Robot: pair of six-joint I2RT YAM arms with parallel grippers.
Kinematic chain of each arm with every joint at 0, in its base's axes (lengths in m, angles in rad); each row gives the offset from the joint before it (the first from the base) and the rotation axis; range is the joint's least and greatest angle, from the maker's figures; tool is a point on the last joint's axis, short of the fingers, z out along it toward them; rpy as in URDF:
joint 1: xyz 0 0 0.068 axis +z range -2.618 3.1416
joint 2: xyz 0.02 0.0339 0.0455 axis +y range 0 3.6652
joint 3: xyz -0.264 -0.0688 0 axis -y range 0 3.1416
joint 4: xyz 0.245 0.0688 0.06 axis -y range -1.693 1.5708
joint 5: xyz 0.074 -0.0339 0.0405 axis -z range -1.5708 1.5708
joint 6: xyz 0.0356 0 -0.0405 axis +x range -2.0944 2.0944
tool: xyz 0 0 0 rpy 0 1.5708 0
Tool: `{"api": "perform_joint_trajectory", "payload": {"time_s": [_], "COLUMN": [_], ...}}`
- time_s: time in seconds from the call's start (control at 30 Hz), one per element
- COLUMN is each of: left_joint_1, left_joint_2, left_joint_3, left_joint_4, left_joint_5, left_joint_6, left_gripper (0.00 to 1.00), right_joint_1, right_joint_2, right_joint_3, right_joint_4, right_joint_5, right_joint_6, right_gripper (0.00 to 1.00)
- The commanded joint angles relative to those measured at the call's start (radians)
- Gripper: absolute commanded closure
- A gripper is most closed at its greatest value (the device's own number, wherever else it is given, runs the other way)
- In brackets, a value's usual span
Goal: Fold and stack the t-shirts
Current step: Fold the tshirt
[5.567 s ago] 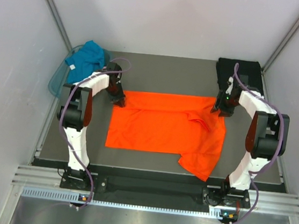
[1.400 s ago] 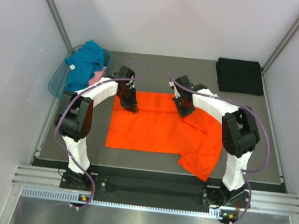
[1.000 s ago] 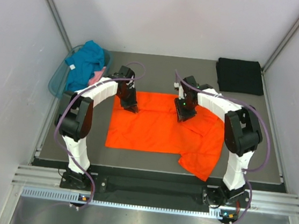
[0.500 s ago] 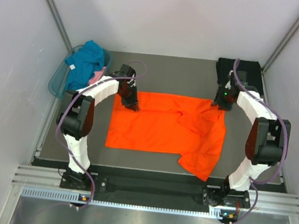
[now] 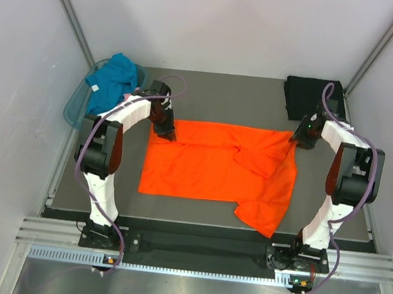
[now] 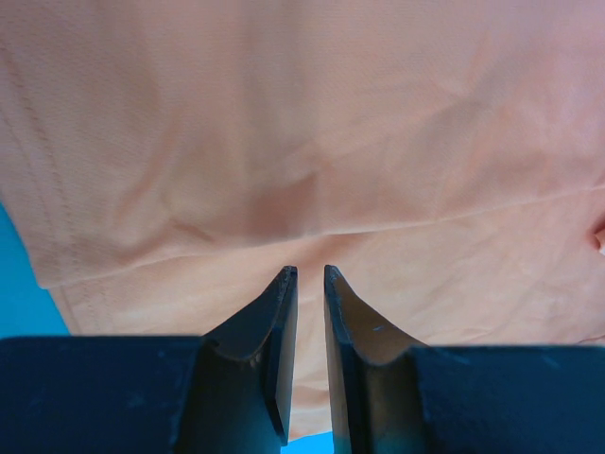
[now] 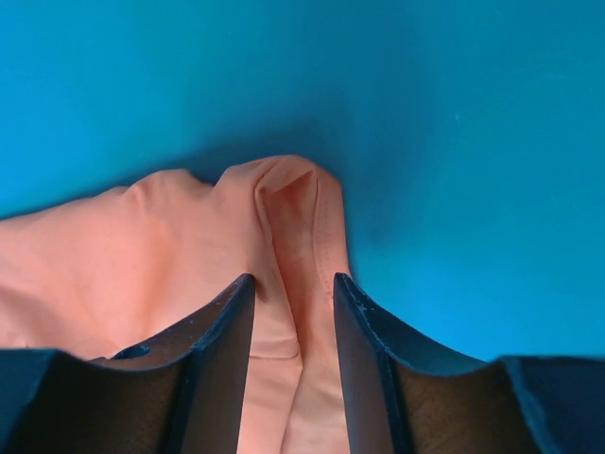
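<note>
The bright orange t-shirt (image 5: 208,166) lies spread on the grey table, with its right side rumpled and a flap hanging toward the front. My left gripper (image 5: 164,130) sits on its back left corner. In the left wrist view the jaws (image 6: 310,271) are nearly closed on the orange cloth (image 6: 284,113). My right gripper (image 5: 301,138) is at the shirt's back right corner. In the right wrist view its jaws (image 7: 293,279) are still open around a raised fold of orange cloth (image 7: 284,203). A folded black t-shirt (image 5: 309,96) lies at the back right. A teal t-shirt (image 5: 115,77) lies in the basket. The pink one is mostly hidden.
A translucent blue-green basket (image 5: 73,105) stands at the back left corner, beside the left arm. White walls close in the table on the left, back and right. A metal rail runs along the near edge by the arm bases.
My right gripper went from the shirt's middle back out to the right, dragging the folded-in cloth with it, so the back right corner is spread again. My left gripper shifted slightly left.
</note>
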Motion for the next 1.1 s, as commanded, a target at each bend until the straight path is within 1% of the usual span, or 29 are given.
{"api": "perform_joint_trajectory", "payload": {"time_s": [0.0, 0.17, 0.27, 0.3, 0.33, 0.37, 0.4, 0.43, 0.47, 0.53, 0.73, 0.77, 0.83, 0.87, 0.9, 0.97, 1.0, 1.03, 1.07], "left_joint_1": [0.011, 0.029, 0.035, 0.035, 0.035, 0.037, 0.037, 0.038, 0.038, 0.040, 0.043, 0.041, 0.043, 0.041, 0.043, 0.043, 0.041, 0.043, 0.043], "left_joint_2": [0.015, 0.031, 0.037, 0.038, 0.040, 0.041, 0.040, 0.038, 0.037, 0.031, 0.015, 0.012, -0.003, -0.012, -0.032, -0.058, -0.074, -0.112, -0.132], "left_joint_3": [0.020, 0.023, 0.026, 0.025, 0.025, 0.023, 0.023, 0.023, 0.023, 0.026, 0.037, 0.037, 0.037, 0.036, 0.028, 0.013, -0.016, -0.038, -0.061], "left_joint_4": [-0.002, -0.006, -0.008, -0.011, -0.011, -0.009, -0.011, -0.012, -0.012, -0.014, -0.026, -0.028, -0.037, -0.041, -0.051, -0.068, -0.072, -0.075, -0.077], "left_joint_5": [-0.002, 0.001, -0.002, -0.004, -0.002, -0.002, -0.004, -0.004, -0.008, -0.010, -0.018, -0.018, -0.027, -0.035, -0.042, -0.071, -0.079, -0.091, -0.093], "left_joint_6": [0.020, 0.021, 0.023, 0.021, 0.021, 0.023, 0.021, 0.021, 0.020, 0.018, 0.015, 0.014, 0.009, 0.004, 0.003, 0.000, -0.003, -0.006, -0.017], "left_gripper": [0.77, 0.77, 0.78, 0.77, 0.77, 0.77, 0.78, 0.78, 0.77, 0.77, 0.77, 0.78, 0.77, 0.77, 0.77, 0.77, 0.75, 0.74, 0.73], "right_joint_1": [-0.014, -0.020, -0.028, -0.031, -0.038, -0.043, -0.046, -0.052, -0.055, -0.067, -0.075, -0.075, -0.074, -0.072, -0.071, -0.058, -0.051, -0.034, -0.025], "right_joint_2": [0.021, 0.082, 0.104, 0.110, 0.118, 0.133, 0.142, 0.150, 0.161, 0.170, 0.222, 0.239, 0.253, 0.265, 0.268, 0.255, 0.242, 0.225, 0.174], "right_joint_3": [0.070, 0.137, 0.166, 0.174, 0.182, 0.197, 0.205, 0.218, 0.225, 0.229, 0.278, 0.289, 0.323, 0.341, 0.361, 0.419, 0.438, 0.444, 0.433], "right_joint_4": [0.062, 0.071, 0.080, 0.080, 0.080, 0.080, 0.079, 0.075, 0.066, 0.057, 0.040, 0.034, 0.031, -0.002, -0.030, -0.108, -0.195, -0.225, -0.245], "right_joint_5": [-0.032, -0.072, -0.077, -0.077, -0.081, -0.083, -0.086, -0.081, -0.067, -0.050, -0.034, -0.037, -0.049, -0.050, -0.026, 0.023, 0.096, 0.127, 0.150], "right_joint_6": [-0.016, -0.031, -0.024, -0.022, -0.016, -0.013, -0.012, -0.013, -0.010, -0.001, -0.030, -0.038, -0.053, -0.057, -0.067, -0.074, -0.082, -0.085, -0.085], "right_gripper": [0.61, 0.65, 0.71, 0.74, 0.81, 0.84, 0.92, 0.96, 0.98, 0.99, 0.99, 0.99, 0.94, 0.89, 0.72, 0.62, 0.55, 0.53, 0.50]}}
